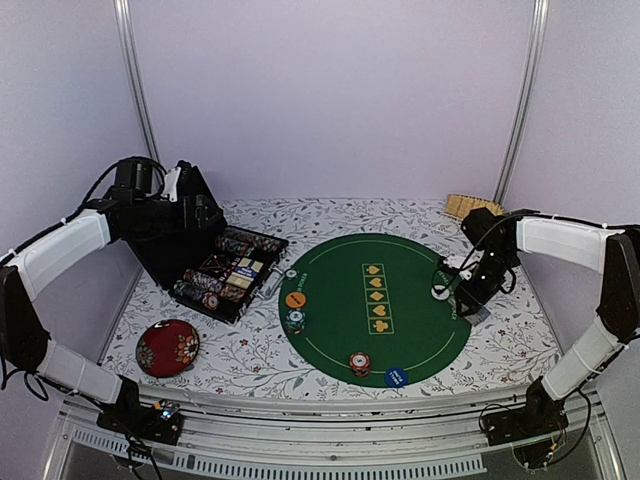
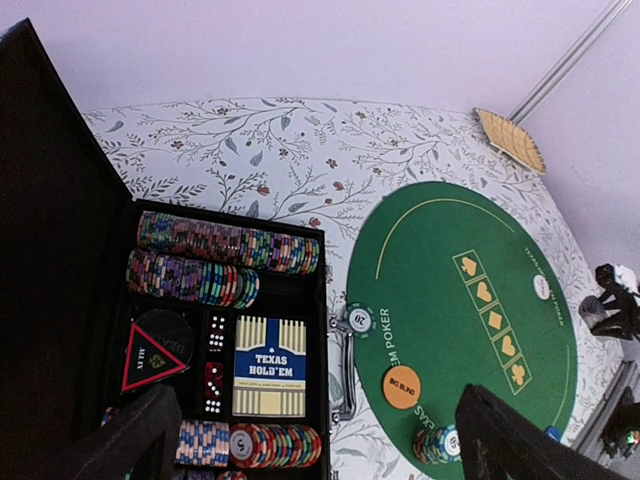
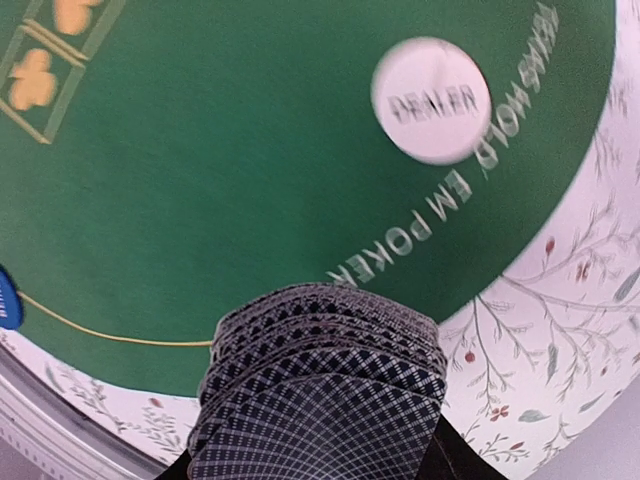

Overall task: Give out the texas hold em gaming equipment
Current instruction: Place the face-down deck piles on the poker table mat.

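Grey-blue patterned playing cards, lower centre, are clamped by the right gripper over the round green felt mat; the left gripper is seen with fingers parted above the black chip case.

The round green playing mat has a matt, felt-like cloth face and lies on a smooth white floral-printed table cover. The white round dealer disc looks like smooth plastic. The fanned playing cards with grey-blue patterned backs appear to be faintly sheened coated paper, and the dark red floral round dish is glossy.
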You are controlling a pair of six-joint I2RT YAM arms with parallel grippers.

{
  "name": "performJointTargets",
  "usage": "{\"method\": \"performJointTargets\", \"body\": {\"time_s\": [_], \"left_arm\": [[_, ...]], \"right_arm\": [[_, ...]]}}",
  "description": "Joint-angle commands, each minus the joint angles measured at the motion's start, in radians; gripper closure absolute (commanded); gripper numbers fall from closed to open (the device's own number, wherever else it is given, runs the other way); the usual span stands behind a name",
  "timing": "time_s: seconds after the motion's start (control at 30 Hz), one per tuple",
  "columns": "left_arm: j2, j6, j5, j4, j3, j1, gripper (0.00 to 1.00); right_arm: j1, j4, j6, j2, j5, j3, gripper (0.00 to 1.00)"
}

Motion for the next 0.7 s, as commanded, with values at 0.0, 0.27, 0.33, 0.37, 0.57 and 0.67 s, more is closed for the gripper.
{"method": "performJointTargets", "body": {"time_s": [0.0,0.27,0.33,0.37,0.57,0.67], "left_arm": [[0.005,0.007,0.012,-0.003,0.011,0.001,0.02],[0.002,0.005,0.013,0.000,0.008,0.004,0.02],[0.004,0.004,0.013,0.000,0.008,0.004,0.02],[0.004,0.004,0.014,0.000,0.008,0.006,0.02],[0.004,0.005,0.013,0.000,0.006,0.006,0.02],[0.004,0.005,0.010,0.000,0.006,0.006,0.02]], "right_arm": [[0.111,-0.061,0.012,0.007,-0.009,0.106,0.57],[0.268,-0.066,0.040,0.066,-0.007,0.127,0.57],[0.292,-0.052,0.033,0.078,-0.001,0.093,0.57],[0.299,-0.045,0.026,0.083,0.005,0.074,0.56],[0.325,0.013,-0.031,0.094,0.033,-0.004,0.56],[0.347,0.063,-0.074,0.097,0.018,-0.041,0.56]]}}
